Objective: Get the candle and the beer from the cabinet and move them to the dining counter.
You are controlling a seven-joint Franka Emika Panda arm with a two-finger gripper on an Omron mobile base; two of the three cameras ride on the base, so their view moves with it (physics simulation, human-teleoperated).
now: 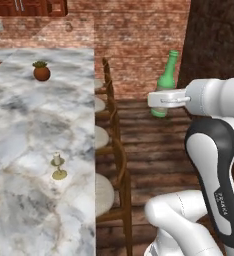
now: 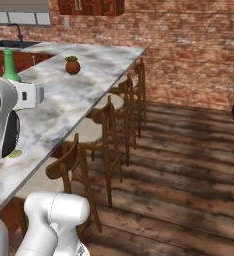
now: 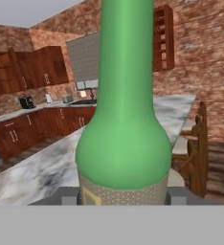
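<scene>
The beer (image 1: 168, 72) is a slim green bottle with a pale label, held upright in the air with my gripper (image 1: 160, 102) shut on its lower body. In the left base view it hangs to the right of the dining counter (image 1: 29, 125), over the chairs and wooden floor. The hand view has the beer (image 3: 126, 119) right in front, my gripper (image 3: 123, 196) closed around the label. The candle (image 1: 58, 167) stands upright on the marble slab near its right edge. The cabinet (image 1: 19, 6) shows at the top left edge.
A brown plant pot (image 1: 41, 72) stands far back on the counter. Wooden chairs (image 1: 114, 150) line the counter's right side. A brick wall rises behind and a dark tall unit (image 1: 219, 40) stands at the right. Low dark cabinets and a sink (image 2: 14, 44) lie beyond the island.
</scene>
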